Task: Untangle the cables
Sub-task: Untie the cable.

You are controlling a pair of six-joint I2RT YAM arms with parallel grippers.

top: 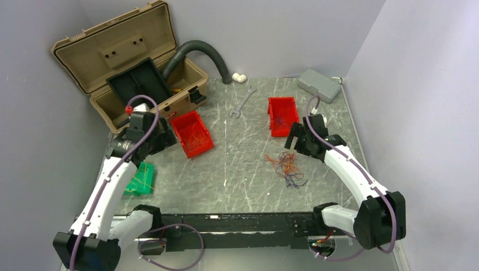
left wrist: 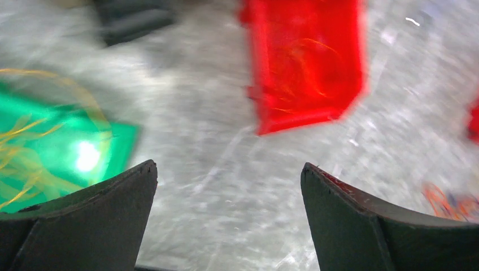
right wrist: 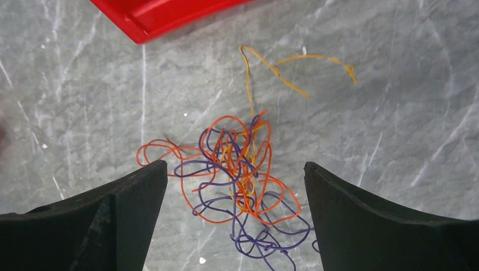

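Note:
The cables (top: 287, 167) are a small tangle of thin orange, yellow and purple wires lying on the grey marbled table, right of centre. In the right wrist view the tangle (right wrist: 240, 175) lies on the table between and below my open fingers, with a loose yellow strand (right wrist: 282, 70) running away from it. My right gripper (top: 299, 138) hovers just above and behind the tangle, open and empty (right wrist: 234, 169). My left gripper (top: 148, 131) is open and empty (left wrist: 229, 169) over bare table near the left red bin. The tangle shows blurred at the edge of the left wrist view (left wrist: 449, 203).
A red bin (top: 192, 133) with thin wires sits left of centre; a second red bin (top: 283, 116) stands behind the tangle. A green bin (top: 140, 178) with yellow wires lies at the left. An open tan toolbox (top: 131, 62), grey hose (top: 204, 52), wrench (top: 243, 102) and grey box (top: 319, 84) are at the back.

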